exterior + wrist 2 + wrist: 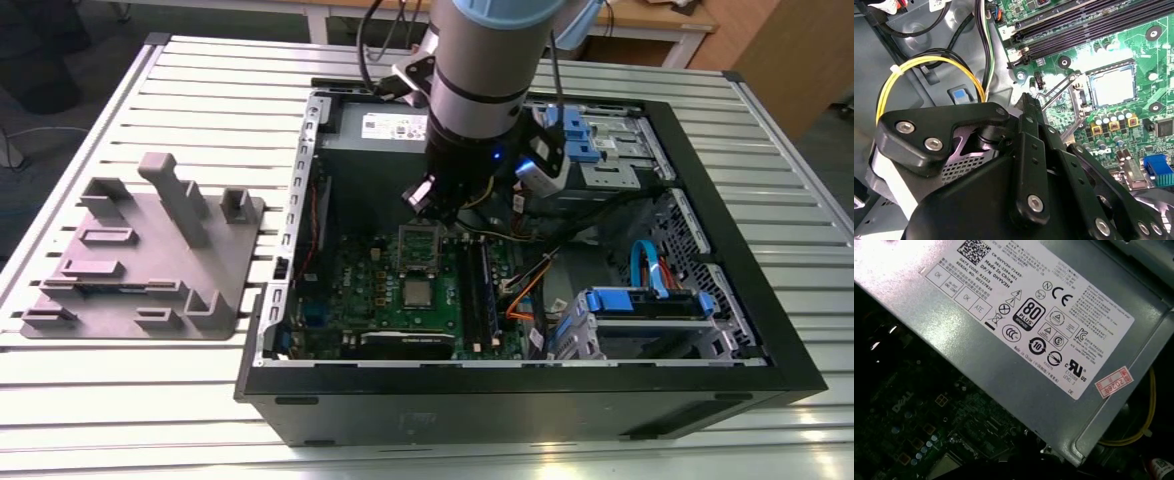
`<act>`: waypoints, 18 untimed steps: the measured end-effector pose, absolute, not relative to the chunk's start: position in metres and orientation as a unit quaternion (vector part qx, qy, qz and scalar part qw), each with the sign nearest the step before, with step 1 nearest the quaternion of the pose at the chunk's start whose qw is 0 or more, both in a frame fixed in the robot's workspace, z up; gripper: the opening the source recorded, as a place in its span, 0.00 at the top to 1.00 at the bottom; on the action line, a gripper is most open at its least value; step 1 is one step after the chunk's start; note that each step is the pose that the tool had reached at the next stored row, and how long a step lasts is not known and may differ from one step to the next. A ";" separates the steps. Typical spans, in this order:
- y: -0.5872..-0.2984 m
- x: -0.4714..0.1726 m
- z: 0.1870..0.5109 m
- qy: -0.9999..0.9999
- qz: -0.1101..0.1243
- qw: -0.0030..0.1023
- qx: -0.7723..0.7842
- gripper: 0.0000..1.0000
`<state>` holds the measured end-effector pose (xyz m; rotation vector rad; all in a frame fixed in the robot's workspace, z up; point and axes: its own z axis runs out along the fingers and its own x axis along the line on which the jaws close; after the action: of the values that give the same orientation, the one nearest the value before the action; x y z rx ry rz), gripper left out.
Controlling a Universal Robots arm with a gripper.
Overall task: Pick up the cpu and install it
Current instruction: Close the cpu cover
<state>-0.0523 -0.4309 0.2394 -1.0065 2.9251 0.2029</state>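
A slatted metal counter [160, 400] is carrying everything, its near edge running out of the exterior view. An open black computer case [534, 400] is lying on its side across the middle and the exterior view's right, and a grey moulded fixture [147, 250] is sitting apart from it toward the exterior view's left. The arm [487, 60] is coming down from the upper middle of that frame, cut off at the top edge and hiding part of the case's rear wall. The silver power supply [1019, 365] is showing its labelled face in the first wrist view, with a dim, hard-to-read stretch of board beside it. The green motherboard [387, 320] is lying flat in the case; in the second wrist view the black linkage [1004, 200] is covering much of it. The gripper [434, 197] is hanging just above the raised socket frame [420, 245], and its grasp is shut and empty. A yellow cable [919, 62] is looping near the case wall. The cpu [418, 293] is lying flat in the board's socket, below the frame in the exterior view, apart from the gripper; in the second wrist view the cpu [1112, 86] is appearing as a small pale silvery square ringed by a dark border, catching glare.
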 end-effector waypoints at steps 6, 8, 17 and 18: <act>-0.433 -0.053 0.241 0.942 0.066 0.022 -0.327 0.89; -0.434 -0.053 0.241 0.942 0.066 0.022 -0.328 0.89; -0.435 -0.053 0.243 0.941 0.066 0.023 -0.331 0.89; -0.436 -0.053 0.244 0.941 0.066 0.023 -0.332 0.89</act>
<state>-0.0534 -0.4362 0.2435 -1.0274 2.9131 0.2045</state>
